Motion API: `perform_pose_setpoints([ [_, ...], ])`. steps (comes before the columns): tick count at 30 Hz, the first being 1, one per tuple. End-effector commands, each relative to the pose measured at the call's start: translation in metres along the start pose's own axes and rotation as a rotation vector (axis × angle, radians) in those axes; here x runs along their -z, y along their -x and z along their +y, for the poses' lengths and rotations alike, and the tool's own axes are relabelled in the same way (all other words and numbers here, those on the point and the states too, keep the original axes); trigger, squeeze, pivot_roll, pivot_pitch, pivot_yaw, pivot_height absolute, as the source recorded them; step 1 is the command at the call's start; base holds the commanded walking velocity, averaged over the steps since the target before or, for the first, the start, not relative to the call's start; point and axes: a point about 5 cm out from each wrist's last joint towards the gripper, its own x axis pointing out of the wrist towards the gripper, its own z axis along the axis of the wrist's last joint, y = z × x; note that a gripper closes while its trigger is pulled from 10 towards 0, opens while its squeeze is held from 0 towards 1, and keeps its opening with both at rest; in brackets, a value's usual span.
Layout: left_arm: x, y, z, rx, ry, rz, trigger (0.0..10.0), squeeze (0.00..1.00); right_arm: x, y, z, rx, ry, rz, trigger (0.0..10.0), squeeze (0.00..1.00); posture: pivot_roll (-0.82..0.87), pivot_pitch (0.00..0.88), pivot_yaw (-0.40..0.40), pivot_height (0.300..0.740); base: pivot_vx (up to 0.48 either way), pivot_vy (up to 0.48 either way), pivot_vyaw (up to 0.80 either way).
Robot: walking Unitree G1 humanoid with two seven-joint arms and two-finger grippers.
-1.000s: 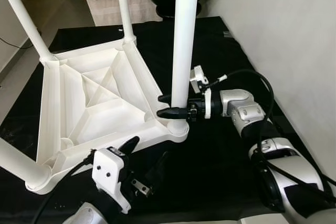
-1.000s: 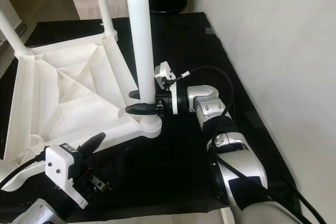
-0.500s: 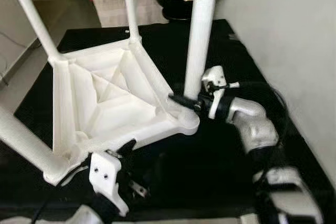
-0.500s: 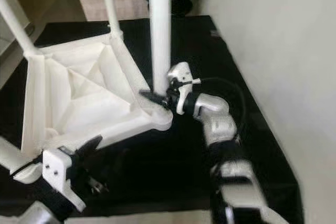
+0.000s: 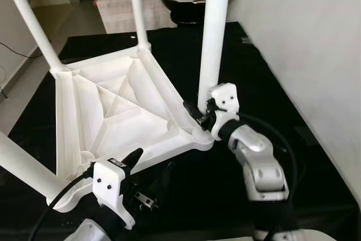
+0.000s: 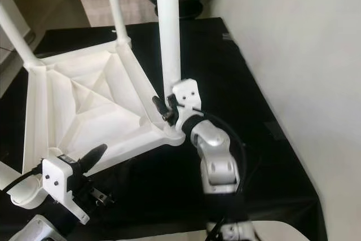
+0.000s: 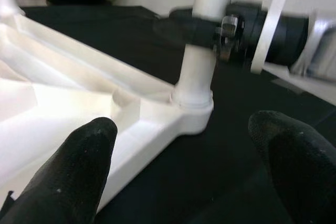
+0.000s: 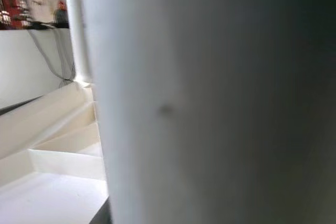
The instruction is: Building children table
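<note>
— Where the table (image 5: 113, 111) lay upside down on the black mat (image 5: 225, 55), how did its legs stand?

— Upright from the corner sockets. The near-right leg (image 5: 213, 38) stood in the corner nearest the right arm.

— State of the right gripper (image 5: 198, 112)?

— It was at the base of that leg, just above the socket, fingers closed around the leg. The right wrist view was taken up by the leg's white surface at close range.

— And the left gripper (image 7: 184, 150)?

— It hovered low beside the table's near edge, fingers (image 7: 73, 166) spread apart and holding nothing, pointed toward the same corner.

— Surroundings?

— A white wall (image 5: 304, 38) ran along the mat's right side.
</note>
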Motion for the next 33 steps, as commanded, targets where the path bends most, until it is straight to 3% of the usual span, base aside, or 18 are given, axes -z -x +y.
perform_pose_setpoints([
  [1,0.001,0.001,0.001,-0.009,0.014,-0.001,10.0,0.0,0.0,-0.006,0.011,-0.074,-0.041,-0.004,10.0,1.0,0.03,0.102,0.014,0.74,0.0,0.0,0.0],
  [3,0.001,0.0,0.001,-0.002,0.017,-0.002,10.0,0.0,-0.014,-0.008,0.02,-0.326,-0.021,-0.031,10.0,1.0,0.03,0.1,0.014,0.74,0.0,0.0,0.0],
  [5,0.002,-0.001,0.0,0.004,0.021,-0.002,10.0,0.0,-0.023,-0.007,0.02,-0.469,0.018,-0.05,10.0,1.0,0.03,0.099,0.014,0.74,0.0,0.0,0.0],
  [8,0.001,-0.001,0.0,0.006,0.023,-0.003,10.0,0.0,-0.025,-0.01,0.014,-0.529,0.039,-0.048,10.0,1.0,0.04,0.101,0.015,0.74,0.0,0.0,0.0],
  [9,0.001,-0.002,-0.001,0.007,0.025,-0.004,10.0,0.0,-0.027,-0.014,0.007,-0.587,0.086,-0.044,10.0,1.0,0.04,0.101,0.017,0.74,0.0,0.0,0.0],
  [11,0.001,-0.002,-0.001,0.007,0.025,-0.004,10.0,0.0,-0.027,-0.014,0.007,-0.587,0.086,-0.044,10.0,1.0,0.04,0.101,0.017,0.74,0.0,0.0,0.0],
  [12,0.001,-0.002,-0.001,0.009,0.027,-0.005,10.0,0.0,-0.027,-0.016,0.001,-0.664,0.106,-0.026,10.0,0.66,0.04,0.103,0.02,0.74,0.0,0.0,0.0],
  [13,0.001,-0.002,-0.001,0.009,0.027,-0.005,10.0,0.0,-0.027,-0.016,0.001,-0.664,0.106,-0.026,10.0,0.66,0.04,0.103,0.02,0.74,0.0,0.0,0.0],
  [14,0.001,-0.002,-0.002,0.011,0.028,-0.006,10.0,0.0,-0.028,-0.018,-0.003,-0.738,0.112,-0.007,10.0,0.0,0.04,0.105,0.019,0.74,0.0,0.0,0.0],
  [17,0.001,-0.002,-0.003,0.018,0.033,-0.007,10.0,0.0,-0.033,-0.024,-0.011,-0.874,0.107,0.035,10.0,0.0,0.04,0.112,0.02,0.74,0.0,0.0,0.0],
  [24,0.001,-0.002,-0.004,0.021,0.035,-0.006,10.0,0.0,-0.039,-0.028,-0.013,-0.92,0.09,0.03,10.0,0.0,0.04,0.115,0.02,0.74,0.0,0.0,0.0],
  [25,0.001,-0.002,-0.004,0.023,0.035,-0.006,10.0,0.0,-0.039,-0.028,-0.012,-0.943,0.076,0.034,8.2,0.0,0.05,0.121,0.019,0.74,0.0,0.0,0.0],
  [26,0.001,-0.002,-0.005,0.025,0.036,-0.006,10.0,0.0,-0.037,-0.029,-0.012,-0.969,0.066,0.039,4.4,0.0,0.05,0.121,0.018,0.74,0.0,0.0,0.0],
  [27,0.001,-0.002,-0.005,0.025,0.036,-0.006,10.0,0.0,-0.037,-0.029,-0.012,-0.969,0.066,0.039,4.4,0.0,0.05,0.121,0.018,0.74,0.0,0.0,0.0],
  [28,0.0,-0.002,-0.005,0.027,0.036,-0.005,10.0,0.0,-0.034,-0.029,-0.012,-0.976,0.061,0.042,0.0,0.0,0.05,0.124,0.018,0.74,0.0,0.0,0.0],
  [33,0.0,-0.002,-0.006,0.031,0.038,-0.006,10.0,0.0,-0.03,-0.028,-0.016,-0.959,0.052,0.017,0.0,0.0,0.04,0.128,0.02,0.74,0.0,0.0,0.0],
])
